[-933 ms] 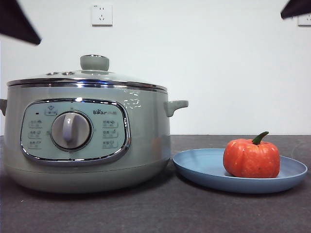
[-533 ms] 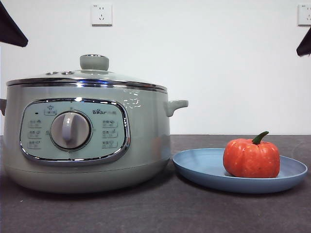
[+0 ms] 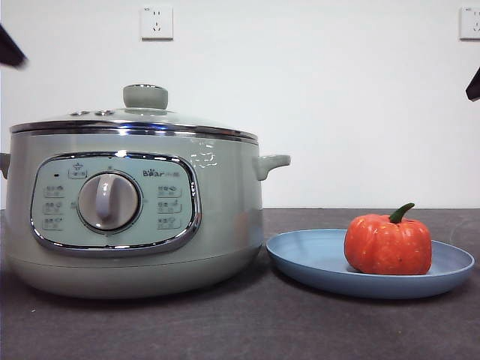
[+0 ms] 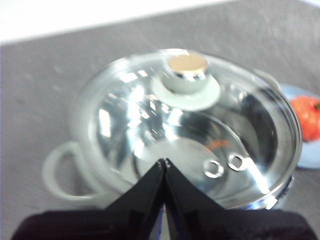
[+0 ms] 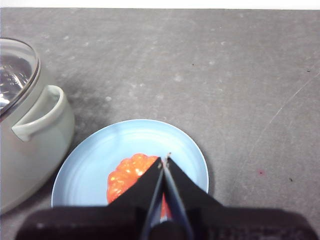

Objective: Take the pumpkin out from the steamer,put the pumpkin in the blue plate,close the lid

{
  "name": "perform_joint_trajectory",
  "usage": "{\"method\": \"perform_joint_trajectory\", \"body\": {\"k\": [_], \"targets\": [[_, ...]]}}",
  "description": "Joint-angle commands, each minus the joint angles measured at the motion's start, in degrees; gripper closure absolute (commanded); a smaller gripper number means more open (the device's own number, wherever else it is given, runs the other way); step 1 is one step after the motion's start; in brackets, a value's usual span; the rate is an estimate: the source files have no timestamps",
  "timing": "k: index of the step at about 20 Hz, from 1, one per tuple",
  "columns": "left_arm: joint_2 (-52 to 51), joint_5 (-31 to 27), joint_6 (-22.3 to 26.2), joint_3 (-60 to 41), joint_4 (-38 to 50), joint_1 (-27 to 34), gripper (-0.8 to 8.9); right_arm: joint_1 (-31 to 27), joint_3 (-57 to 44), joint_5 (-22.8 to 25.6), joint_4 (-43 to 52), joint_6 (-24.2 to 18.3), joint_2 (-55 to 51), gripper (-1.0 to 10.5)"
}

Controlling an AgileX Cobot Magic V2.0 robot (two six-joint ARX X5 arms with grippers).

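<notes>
The small ribbed orange-red pumpkin (image 3: 388, 245) with its curved green stem sits on the shallow light-blue round plate (image 3: 315, 259), just beside the sage-green steamer (image 3: 135, 217), whose domed glass lid (image 4: 190, 125) is on. Above the lid, the left gripper (image 4: 164, 162) is closed and empty; above the pumpkin, the right gripper (image 5: 164, 159) likewise, over the grey worktop (image 5: 225, 75)

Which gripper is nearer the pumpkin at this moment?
Right. The right gripper hangs above the pumpkin on the blue plate, fingers shut. The left gripper is above the lid of the steamer, further off.
</notes>
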Motion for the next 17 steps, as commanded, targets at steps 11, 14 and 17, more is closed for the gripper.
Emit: {"method": "perform_joint_trajectory", "body": {"k": [11,14,17], "targets": [[-27.45,10.40,4.22,-17.03,8.90,32.98,8.17,0.02,-0.33,0.39,-0.11,0.48,-0.13,9.5],[-27.45,11.54,4.17,-23.85,12.52,32.87,8.17,0.04,-0.33,0.33,-0.11,0.48,-0.13,9.5],[-27.45,11.43,3.69,-29.64,15.65,32.87,8.17,0.04,-0.33,0.35,-0.11,0.48,-0.13,9.5]]}}
